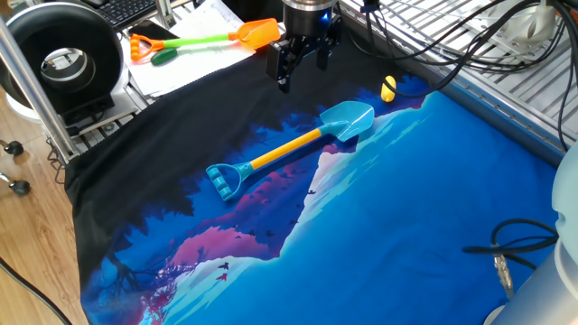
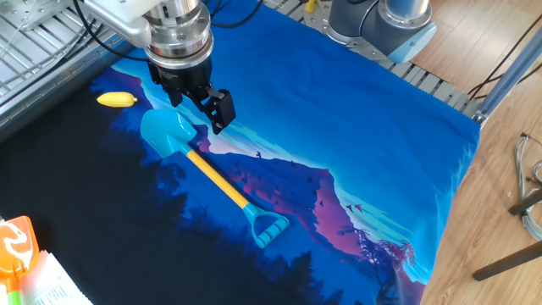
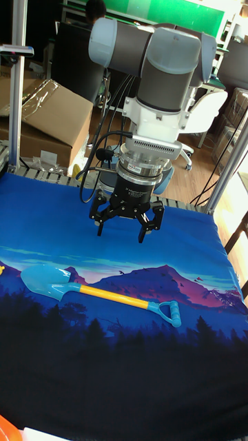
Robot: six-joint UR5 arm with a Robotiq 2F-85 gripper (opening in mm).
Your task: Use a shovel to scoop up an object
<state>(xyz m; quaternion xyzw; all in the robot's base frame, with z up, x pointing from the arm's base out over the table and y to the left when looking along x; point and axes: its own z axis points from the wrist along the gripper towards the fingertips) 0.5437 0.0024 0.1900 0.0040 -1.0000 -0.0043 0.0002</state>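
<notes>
The shovel point(image 1: 284, 149), with a light-blue blade, yellow shaft and blue D-handle, lies flat on the blue and black printed cloth point(image 1: 379, 235). It also shows as the shovel point(image 2: 212, 180) and the shovel point(image 3: 103, 294) in the other views. The object point(image 1: 388, 88), a small yellow oval, rests on the cloth just beyond the blade; it is the object point(image 2: 117, 100) in the other fixed view. My gripper point(image 1: 301, 63) hangs open and empty above the cloth, beside the blade end. The gripper point(image 2: 196, 106) and gripper point(image 3: 122, 224) touch nothing.
An orange-bladed, green-shafted toy shovel point(image 1: 203, 41) lies on papers off the cloth's far corner. A black round device point(image 1: 63, 59) stands at the left. Cables point(image 1: 433, 36) trail over the metal grid behind. The robot base point(image 2: 381, 21) sits at the cloth's edge.
</notes>
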